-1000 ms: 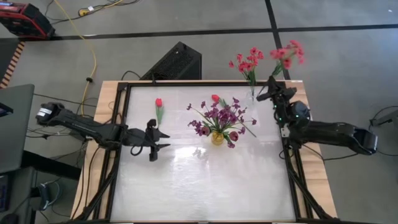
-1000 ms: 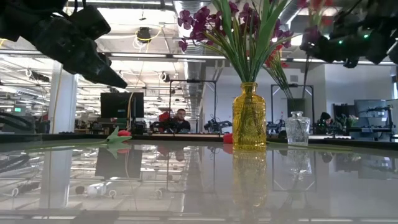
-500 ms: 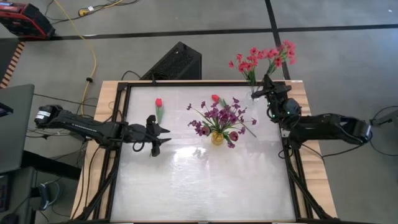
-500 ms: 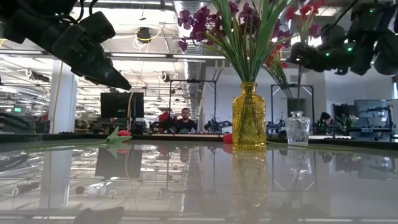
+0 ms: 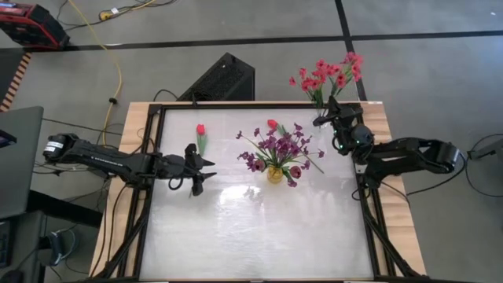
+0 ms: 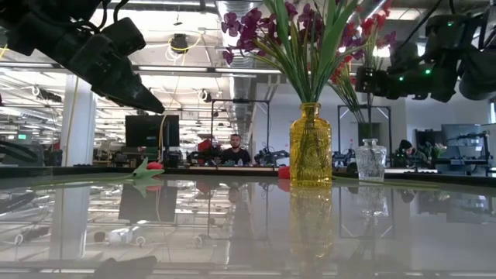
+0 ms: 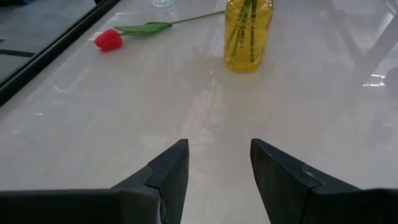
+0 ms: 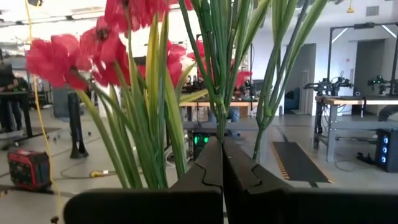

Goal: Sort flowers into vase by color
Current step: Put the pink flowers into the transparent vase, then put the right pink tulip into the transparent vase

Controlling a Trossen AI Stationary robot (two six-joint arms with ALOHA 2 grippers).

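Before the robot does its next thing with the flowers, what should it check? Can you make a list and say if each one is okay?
1. Right gripper is holding its red-pink sprig: ok, the fingers are shut on the stem in the right wrist view.
2. Sprig lined up over the clear vase: cannot tell; the gripper is near it, but the vase mouth is hidden from above.
3. Left gripper is free to grab: ok, open and empty above the table.
4. Red tulip is ready to pick: ok, lying flat on the table, apart from the yellow vase.
5. Yellow vase stands upright: ok.
6. Yellow vase holds only purple blooms: ok, the red bloom near them lies on the table.
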